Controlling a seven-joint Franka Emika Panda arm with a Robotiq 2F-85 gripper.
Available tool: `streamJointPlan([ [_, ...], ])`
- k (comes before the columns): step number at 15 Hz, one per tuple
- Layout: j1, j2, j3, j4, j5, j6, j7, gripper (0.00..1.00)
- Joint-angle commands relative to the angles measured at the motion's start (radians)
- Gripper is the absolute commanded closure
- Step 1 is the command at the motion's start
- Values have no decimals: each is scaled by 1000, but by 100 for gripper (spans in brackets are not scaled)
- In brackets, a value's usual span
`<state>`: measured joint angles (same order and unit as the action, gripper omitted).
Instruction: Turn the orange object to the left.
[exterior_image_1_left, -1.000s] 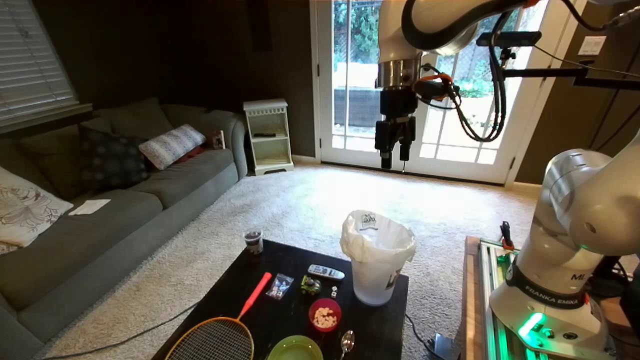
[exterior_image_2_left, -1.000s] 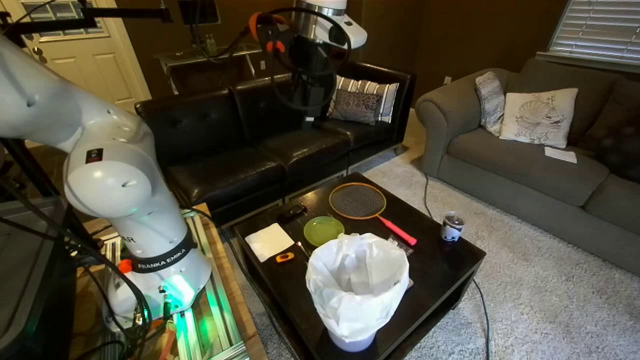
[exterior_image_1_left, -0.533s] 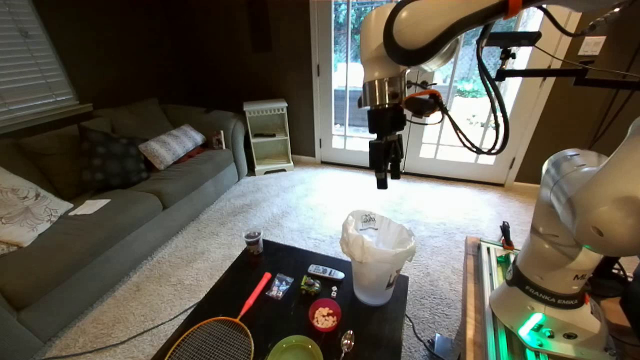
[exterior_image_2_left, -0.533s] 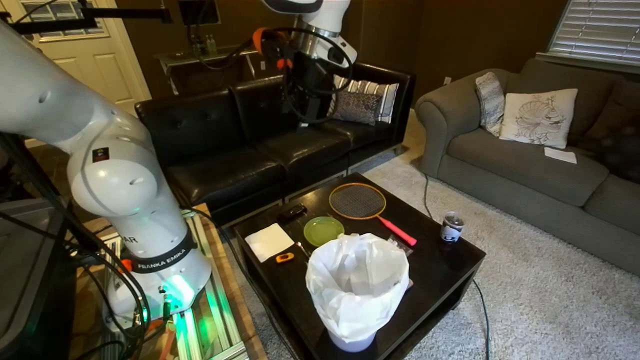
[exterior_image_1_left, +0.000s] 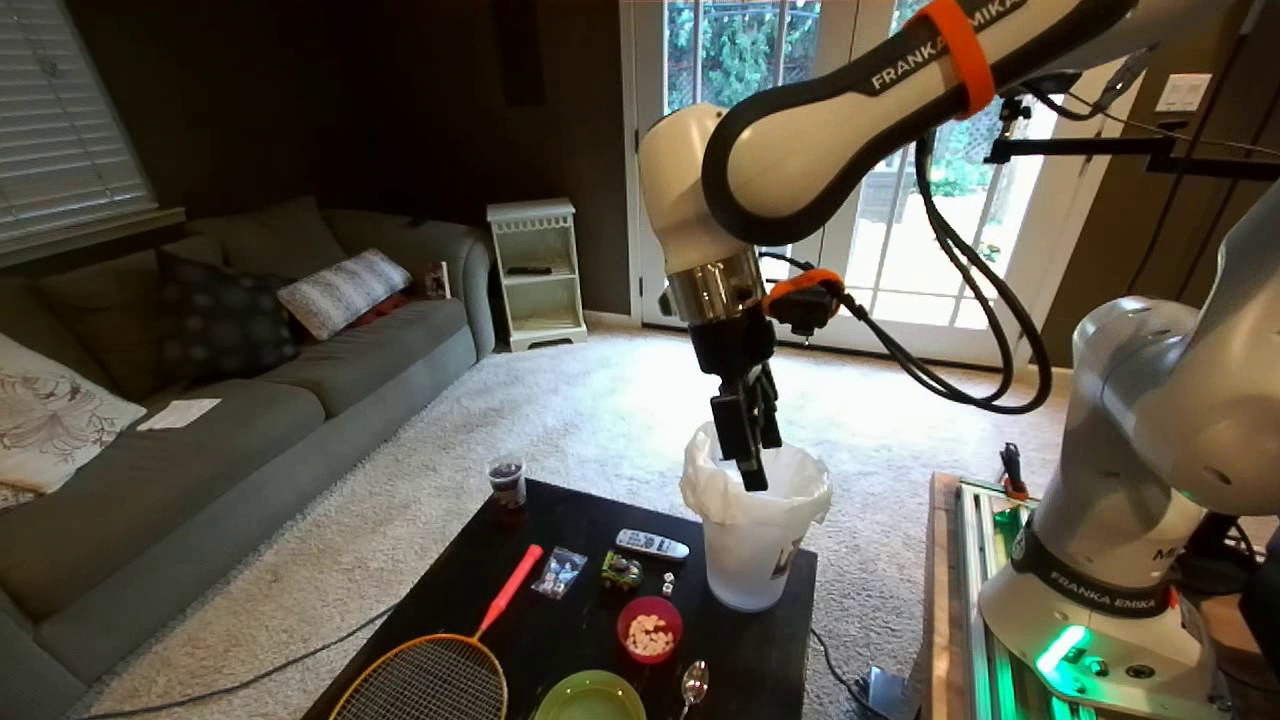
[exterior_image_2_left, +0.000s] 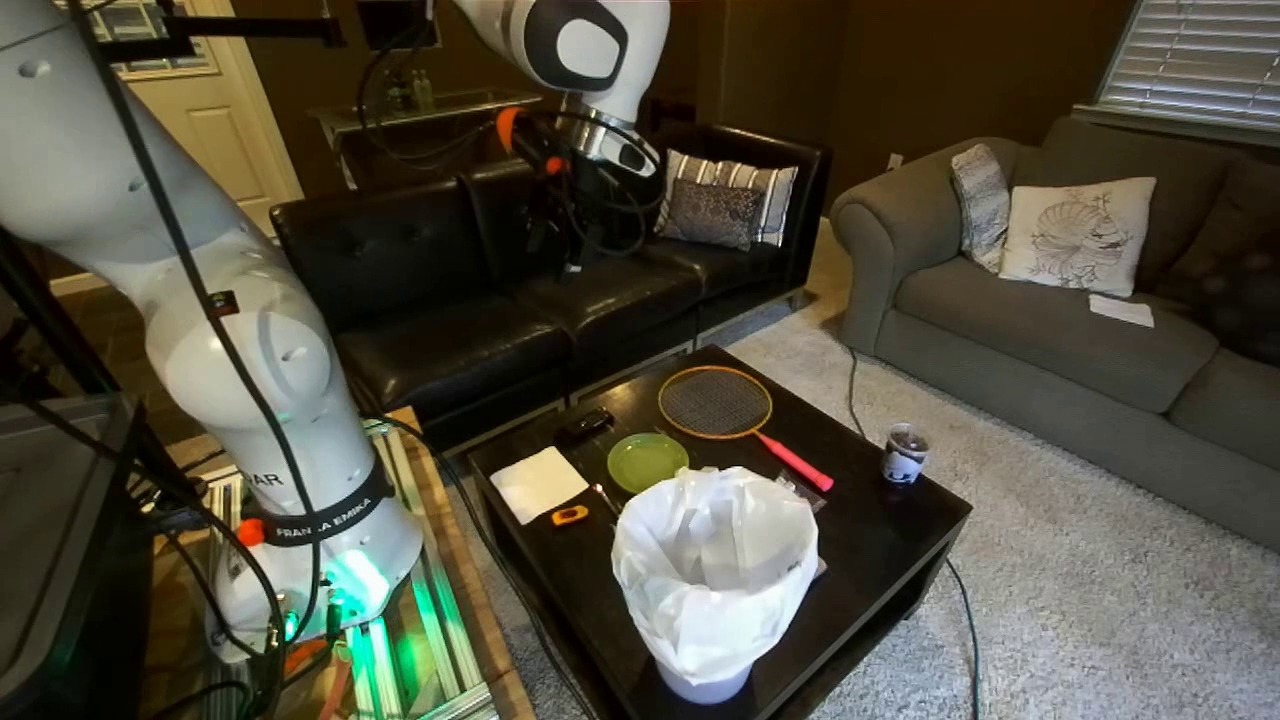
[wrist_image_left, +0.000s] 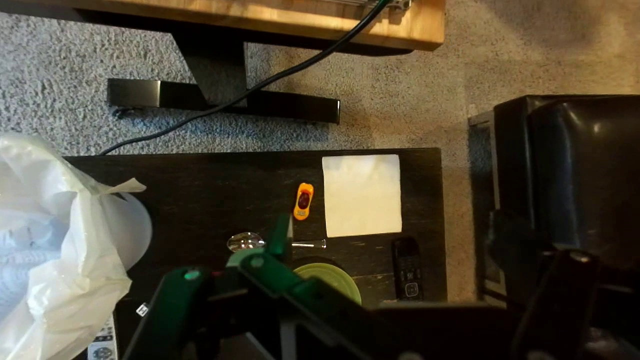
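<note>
Two fingers (wrist_image_left: 275, 272): spread wide apart, high over the dark bench (wrist_image_left: 230, 190).
Orange object (wrist_image_left: 303, 201): lying flat on the bench near one edge, dark red in the middle; in the wrist view just left of a white sheet (wrist_image_left: 363, 195), well apart from the fingers.
White bucket (exterior_image_1_left: 745, 570): upright on the bench, a white liner (exterior_image_1_left: 715, 485) folded over its rim.
Spoon (wrist_image_left: 245, 241): lying between the orange object and the green plate (exterior_image_2_left: 648, 462).
Red bowl (exterior_image_1_left: 650, 606): near the bucket, holding small whitish pieces (exterior_image_1_left: 650, 638).
Racket (exterior_image_2_left: 715, 402): flat, just beside the green plate, orange frame, pink-red handle.
Cup (exterior_image_2_left: 905, 455): upright near a corner of the bench, its inside dark.
Grey sofa (exterior_image_2_left: 1000, 310): beyond the bench, with a patterned cushion (exterior_image_2_left: 1080, 235) on its seat.
</note>
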<state>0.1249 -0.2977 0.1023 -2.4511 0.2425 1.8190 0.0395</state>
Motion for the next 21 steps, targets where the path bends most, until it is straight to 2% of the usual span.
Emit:
streamJointPlan([
  [1,29,68,60,-3,-24,101,31,0],
  [4,54,117,98,-19,-52,173,14,0],
  [8,54,171,99,-67,-46,298,35,0],
  [9,60,151,96,-40,-31,237,17,0],
  [11,57,173,93,-58,-31,278,17,0],
  [17,57,180,92,-59,-31,285,17,0],
  [21,94,290,130,-17,-57,269,-4,0],
])
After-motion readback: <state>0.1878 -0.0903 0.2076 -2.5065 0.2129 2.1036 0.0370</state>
